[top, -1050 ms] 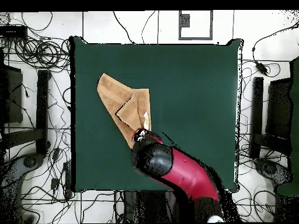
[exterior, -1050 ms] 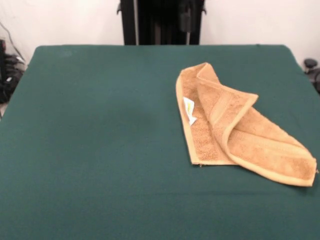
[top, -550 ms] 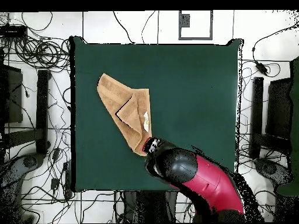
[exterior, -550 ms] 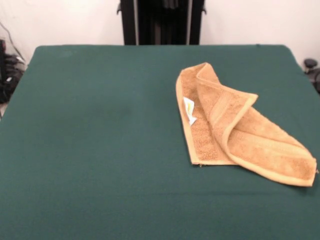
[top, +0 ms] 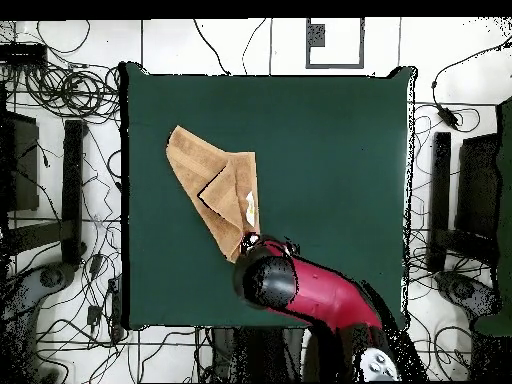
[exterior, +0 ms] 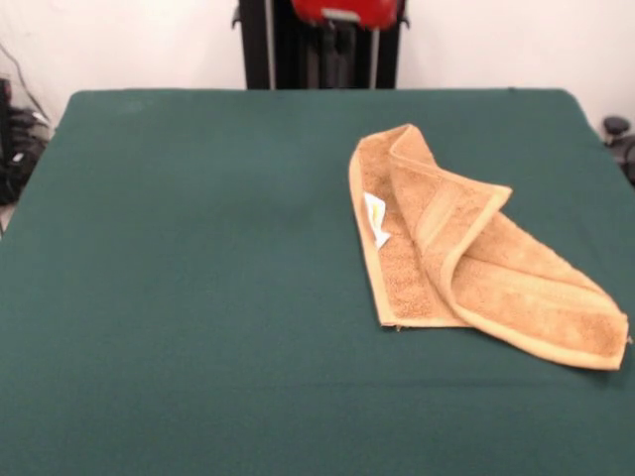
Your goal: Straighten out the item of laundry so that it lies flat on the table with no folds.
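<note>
Looking across my feed from the near edge, I see the desk covered in dark green cloth, bare over its whole left half and along the near edge. Past the far edge stands a white wall, with black uprights and a red part of the arm showing at the top of the front view. From overhead I see white floor tiles around the desk, strewn with black cables.

The towel lies on the desk's right half in the front view, its nearest corner close to the right edge and its far tip well past midway back. It is golden-tan terry with a hemmed border, still folded: one flap is turned diagonally over the rest, a woven band runs along it, and a small white tag sits near its left hem.

Overhead, the red and black arm hangs over the desk by the towel's tip. Its end effector is hidden beneath; I cannot tell whether it is released or clenched.
</note>
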You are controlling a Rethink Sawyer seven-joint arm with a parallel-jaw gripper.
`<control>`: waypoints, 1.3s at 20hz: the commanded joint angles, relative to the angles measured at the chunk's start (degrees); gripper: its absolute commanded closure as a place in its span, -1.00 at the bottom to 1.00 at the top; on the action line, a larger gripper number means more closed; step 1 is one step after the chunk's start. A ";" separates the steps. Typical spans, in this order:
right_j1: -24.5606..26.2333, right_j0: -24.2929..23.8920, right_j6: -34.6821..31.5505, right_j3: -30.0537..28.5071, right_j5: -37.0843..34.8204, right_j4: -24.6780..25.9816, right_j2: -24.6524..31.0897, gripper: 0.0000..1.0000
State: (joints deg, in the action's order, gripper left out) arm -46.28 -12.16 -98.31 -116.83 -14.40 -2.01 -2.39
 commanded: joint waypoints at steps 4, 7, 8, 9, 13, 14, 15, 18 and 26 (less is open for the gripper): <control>21.86 8.61 -13.16 4.66 16.81 -1.53 2.73 1.00; 27.02 11.37 -15.47 6.78 22.29 -4.55 1.86 1.00; 28.34 11.94 -15.85 7.30 23.78 -5.21 1.76 1.00; 28.88 11.80 -15.63 7.62 24.11 -5.52 2.14 1.00; 29.47 11.31 -14.89 7.71 24.89 -6.48 3.53 1.00; 29.60 10.82 -14.75 7.57 25.39 -6.26 4.07 1.00; 29.72 10.33 -14.61 7.44 25.90 -6.04 4.61 1.00; 28.25 10.55 -14.31 7.10 23.86 -6.67 4.40 1.00; 29.49 13.09 -12.51 9.65 22.89 -8.64 -0.09 -1.00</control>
State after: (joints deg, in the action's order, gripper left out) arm -25.68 -0.47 -98.31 -114.42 7.03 -5.11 -4.14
